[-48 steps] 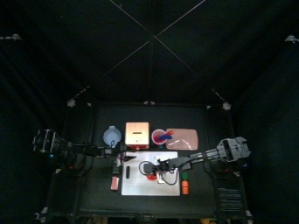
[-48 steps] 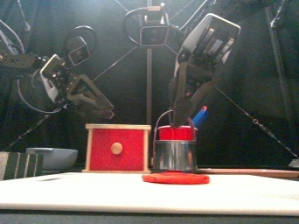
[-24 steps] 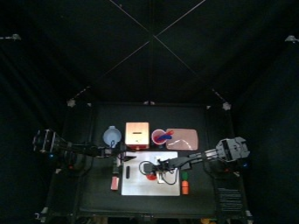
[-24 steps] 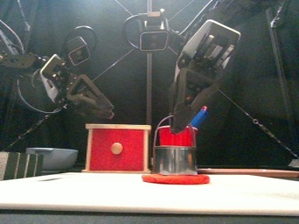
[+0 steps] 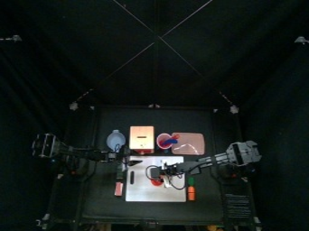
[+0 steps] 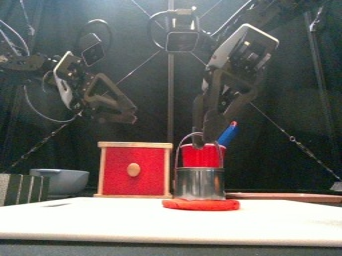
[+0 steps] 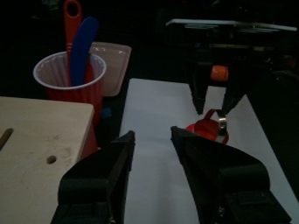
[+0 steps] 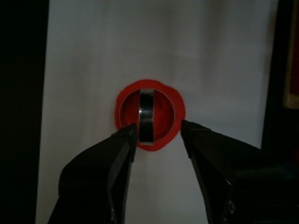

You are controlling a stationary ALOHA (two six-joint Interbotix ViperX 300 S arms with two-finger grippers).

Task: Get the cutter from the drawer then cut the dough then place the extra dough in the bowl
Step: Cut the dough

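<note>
Right wrist view: the right fingers (image 8: 156, 129) hang moderately parted, apparently gripping nothing. The cutter (image 8: 149, 114) is just below and between them, seated on the red dough (image 8: 176, 107) on the white board (image 8: 93, 52). Cutting seems in hand (probably not yet pressed through). Next, press the cutter down, then carry the trimmings to the bowl (image 6: 60, 178). The left fingers (image 7: 152, 134) hover parted and empty, the dough well ahead.

back: black curtain (image 5: 72, 54) | furniture: small black table (image 5: 99, 209)

Black jointed left arm (image 6: 88, 88), black right arm (image 6: 235, 62) with pale-edged wrist, dark curved left pincer (image 7: 149, 134), matching right pincer (image 8: 158, 128)
</note>
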